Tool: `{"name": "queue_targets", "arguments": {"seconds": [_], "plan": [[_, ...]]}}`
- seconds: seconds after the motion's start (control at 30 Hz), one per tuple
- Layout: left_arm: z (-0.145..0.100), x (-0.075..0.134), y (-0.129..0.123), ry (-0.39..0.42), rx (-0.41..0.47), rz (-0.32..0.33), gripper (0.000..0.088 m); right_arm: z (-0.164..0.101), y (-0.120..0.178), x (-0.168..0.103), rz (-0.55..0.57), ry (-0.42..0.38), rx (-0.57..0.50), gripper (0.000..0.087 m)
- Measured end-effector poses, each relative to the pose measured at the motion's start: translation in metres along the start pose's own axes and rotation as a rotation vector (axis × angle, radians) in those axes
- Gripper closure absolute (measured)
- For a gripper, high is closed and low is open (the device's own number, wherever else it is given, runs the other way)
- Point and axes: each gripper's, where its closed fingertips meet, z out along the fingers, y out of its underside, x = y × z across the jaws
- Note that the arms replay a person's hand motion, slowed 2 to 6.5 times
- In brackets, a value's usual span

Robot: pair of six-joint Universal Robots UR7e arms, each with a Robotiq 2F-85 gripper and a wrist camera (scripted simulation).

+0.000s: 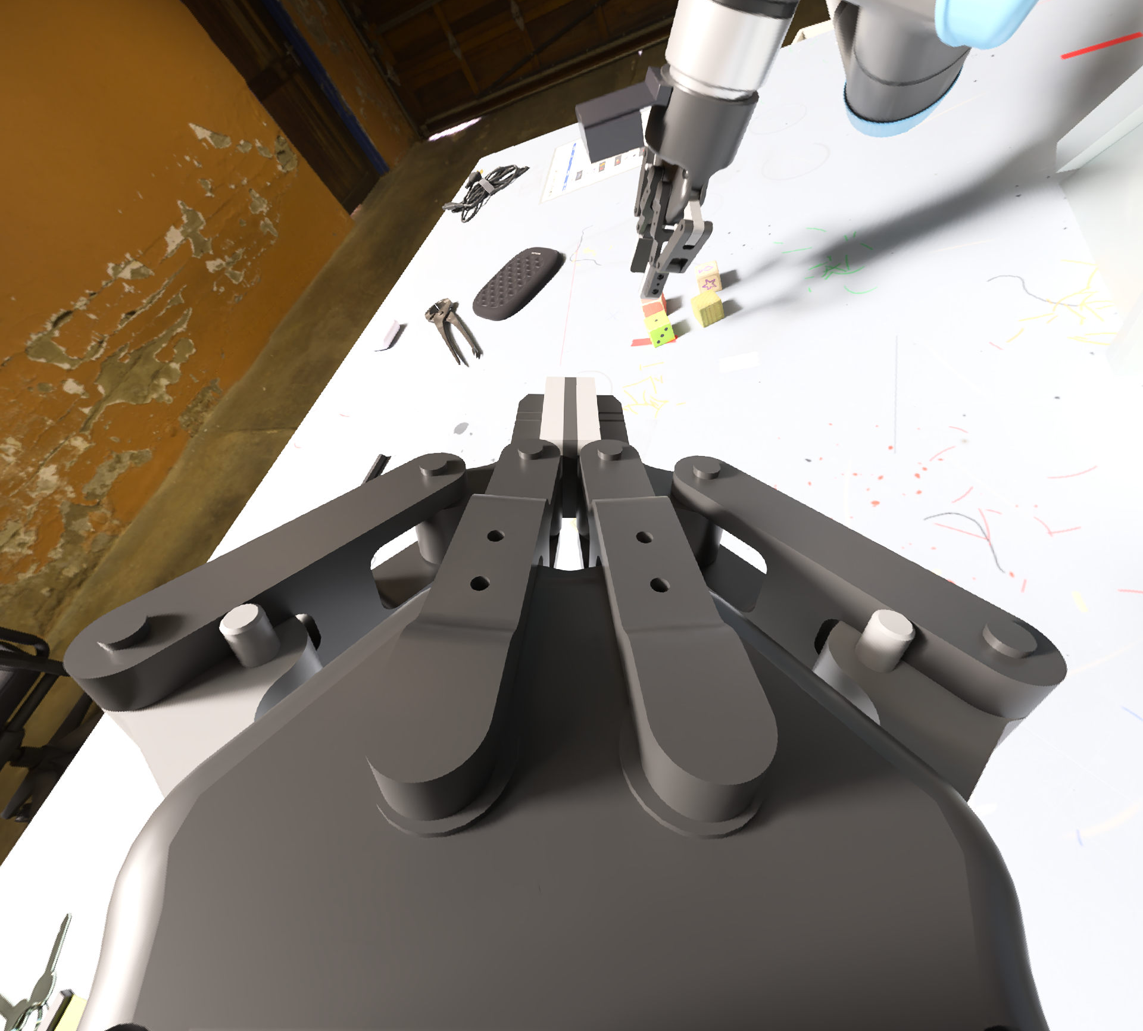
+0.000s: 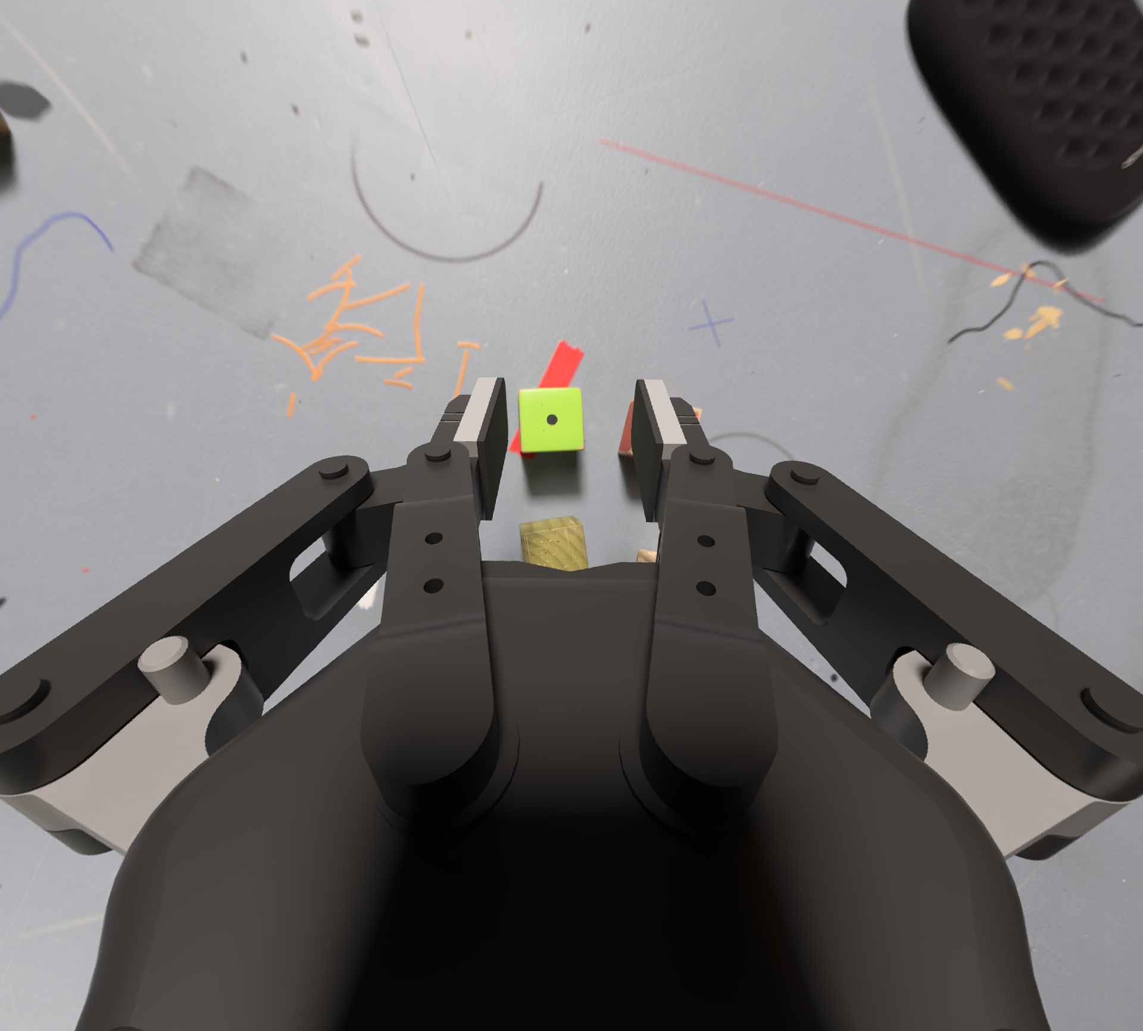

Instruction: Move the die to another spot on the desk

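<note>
The green die (image 2: 551, 420) sits on the desk (image 2: 618, 73) between the spread fingers of the right gripper (image 2: 569, 426), nearer one pad than the other and seemingly touched by neither — so, by my reading, the last of the approach, the grasp, lift and relocation remain. A red block (image 2: 626, 432) lies just beside one finger. The left gripper (image 1: 570, 407) hangs well apart, its pads pressed together, empty.

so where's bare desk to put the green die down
Bare desk lies between the orange scribbles and the black dimpled pad. It is crowded around the green die: red block and yellow wooden block.
</note>
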Motion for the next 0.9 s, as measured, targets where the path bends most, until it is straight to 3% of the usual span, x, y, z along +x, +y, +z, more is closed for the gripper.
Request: {"name": "queue_targets", "arguments": {"seconds": [0.23,0.53,0.7,0.9], "plan": [[-0.002,-0.002,-0.001,-0.007,0.007,-0.003,0.0877,-0.043,-0.039,-0.01,0.002,0.021,0.196,0.051],[-0.004,-0.004,-0.001,-0.015,0.011,-0.008,0.0877,-0.086,-0.092,-0.065,-0.103,-0.073,0.426,0.0515],[-0.005,-0.005,-0.001,-0.018,0.01,-0.009,0.0877,-0.087,-0.109,-0.107,-0.196,-0.166,0.443,0.0505],[-0.006,-0.004,-0.001,-0.018,0.011,-0.006,0.0877,-0.065,-0.115,-0.152,-0.299,-0.261,0.355,0.0446]]}}
